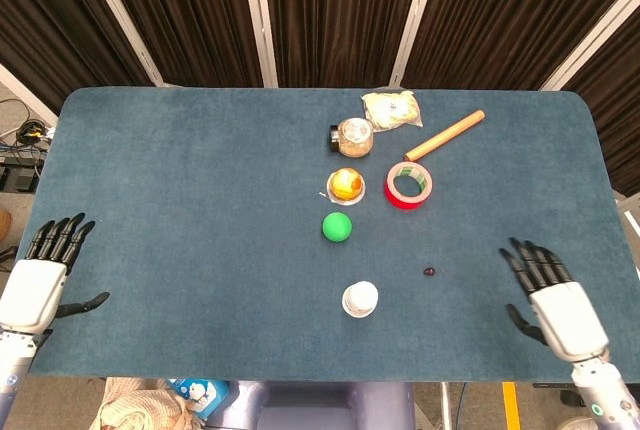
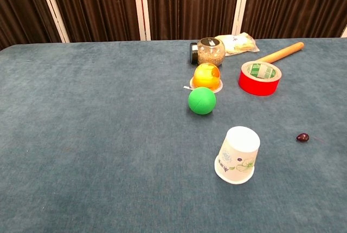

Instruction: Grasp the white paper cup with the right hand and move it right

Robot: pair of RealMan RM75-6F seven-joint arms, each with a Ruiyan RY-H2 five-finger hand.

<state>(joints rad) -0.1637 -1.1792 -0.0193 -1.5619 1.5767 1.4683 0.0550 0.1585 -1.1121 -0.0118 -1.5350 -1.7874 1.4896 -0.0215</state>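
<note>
The white paper cup (image 1: 360, 299) stands upside down near the table's front edge, a flower print on its side (image 2: 237, 154). My right hand (image 1: 553, 297) hovers over the table's front right, well to the right of the cup, fingers spread and empty. At the front left corner my left hand (image 1: 38, 275) is open and holds nothing. Neither hand shows in the chest view.
Behind the cup lie a green ball (image 1: 337, 227), an orange fruit cup (image 1: 346, 185), a red tape roll (image 1: 408, 185), a glass jar (image 1: 353, 135), a snack bag (image 1: 391, 109) and a wooden rod (image 1: 444, 135). A small dark berry (image 1: 429, 272) lies between cup and right hand.
</note>
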